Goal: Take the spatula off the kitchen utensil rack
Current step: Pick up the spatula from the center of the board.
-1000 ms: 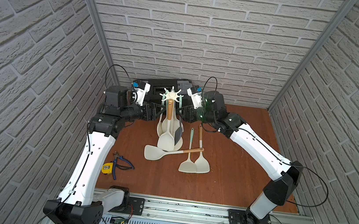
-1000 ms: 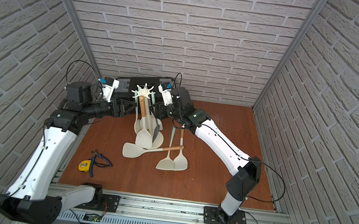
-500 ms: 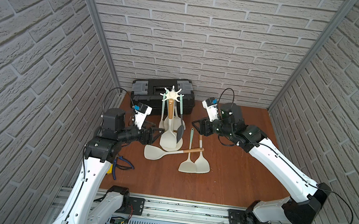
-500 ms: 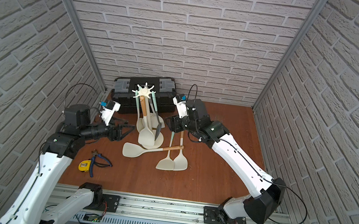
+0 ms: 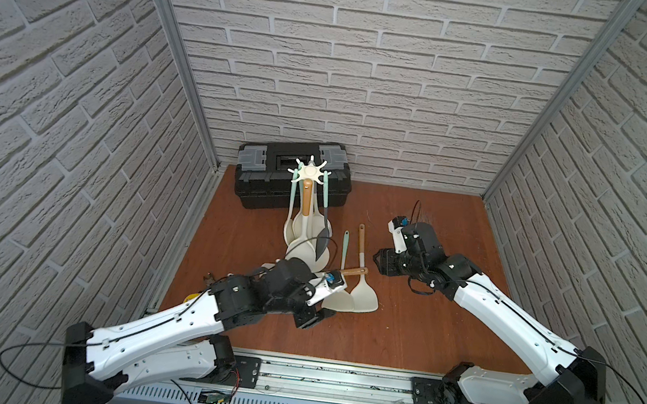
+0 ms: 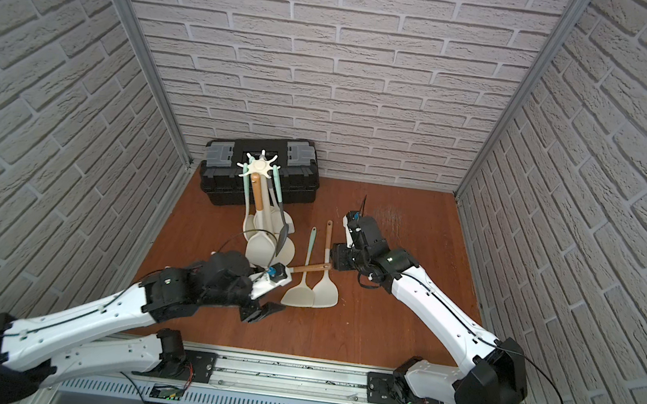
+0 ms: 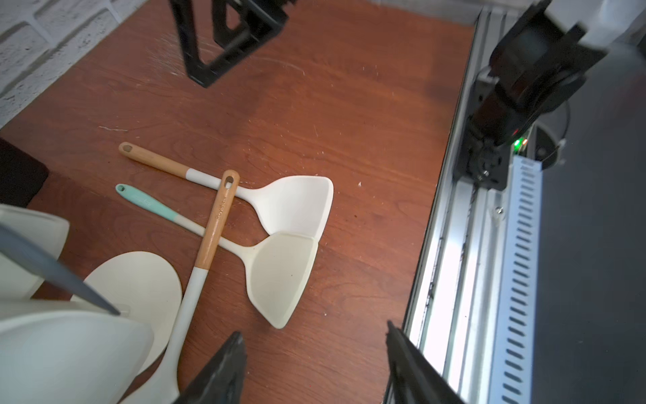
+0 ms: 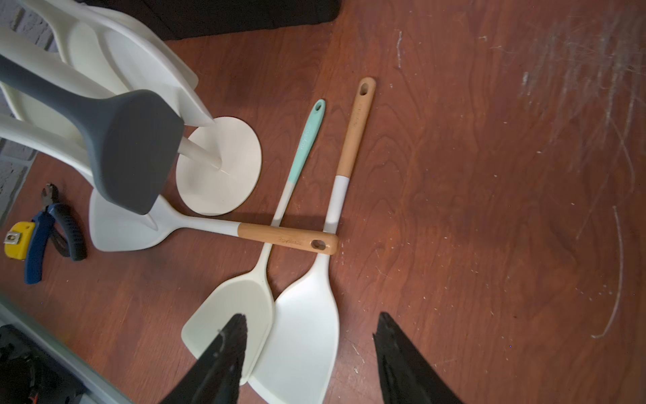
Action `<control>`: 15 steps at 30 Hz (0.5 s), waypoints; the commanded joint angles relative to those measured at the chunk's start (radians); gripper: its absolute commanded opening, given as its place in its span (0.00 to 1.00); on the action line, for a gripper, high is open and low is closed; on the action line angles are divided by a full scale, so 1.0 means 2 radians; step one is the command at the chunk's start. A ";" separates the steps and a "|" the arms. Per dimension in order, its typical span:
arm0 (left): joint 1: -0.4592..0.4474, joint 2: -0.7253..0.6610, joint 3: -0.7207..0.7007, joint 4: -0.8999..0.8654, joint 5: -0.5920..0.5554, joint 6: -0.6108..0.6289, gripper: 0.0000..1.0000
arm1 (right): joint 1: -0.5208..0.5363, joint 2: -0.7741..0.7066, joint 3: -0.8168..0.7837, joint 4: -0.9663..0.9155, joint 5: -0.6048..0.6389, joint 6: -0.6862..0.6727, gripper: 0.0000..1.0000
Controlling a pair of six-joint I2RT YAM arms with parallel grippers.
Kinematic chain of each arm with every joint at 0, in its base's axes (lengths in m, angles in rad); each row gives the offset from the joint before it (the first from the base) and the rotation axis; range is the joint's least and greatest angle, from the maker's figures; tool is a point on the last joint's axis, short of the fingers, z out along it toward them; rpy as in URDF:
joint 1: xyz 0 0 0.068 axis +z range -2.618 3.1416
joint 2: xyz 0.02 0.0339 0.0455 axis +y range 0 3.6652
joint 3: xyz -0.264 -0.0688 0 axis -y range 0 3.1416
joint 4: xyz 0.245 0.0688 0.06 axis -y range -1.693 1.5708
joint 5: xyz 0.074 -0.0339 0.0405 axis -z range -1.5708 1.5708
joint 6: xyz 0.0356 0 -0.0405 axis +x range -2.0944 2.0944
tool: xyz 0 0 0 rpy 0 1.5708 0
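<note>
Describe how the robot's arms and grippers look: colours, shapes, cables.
The left arm and right arm have white shells, black joints and thin black cables. Each wrist carries a white bracket with a blue part. The left gripper and right gripper have black, tapering jaws.

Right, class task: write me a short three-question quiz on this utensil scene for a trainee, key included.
1. True or false: the left pincer and right pincer both stand open and empty.
2. How many spatulas lie on the table?
3. The grey spatula is: A) hanging on the kitchen utensil rack; B) lying on the table; C) gripped by the right pincer.
Key: 1 true; 2 three; 3 A.
</note>
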 commanded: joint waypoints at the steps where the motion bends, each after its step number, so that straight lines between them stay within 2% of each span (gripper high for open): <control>1: -0.020 0.093 0.070 -0.008 -0.090 0.036 0.64 | -0.017 -0.029 -0.017 0.007 0.036 0.013 0.60; 6: -0.013 0.214 0.170 -0.044 -0.075 0.083 0.64 | -0.055 -0.072 -0.045 -0.020 0.058 0.009 0.60; 10: 0.020 0.310 0.252 -0.088 -0.034 0.106 0.61 | -0.100 -0.110 -0.083 -0.033 0.049 0.012 0.60; 15: 0.059 0.399 0.331 -0.141 -0.039 0.138 0.59 | -0.116 -0.137 -0.125 -0.029 0.038 0.016 0.60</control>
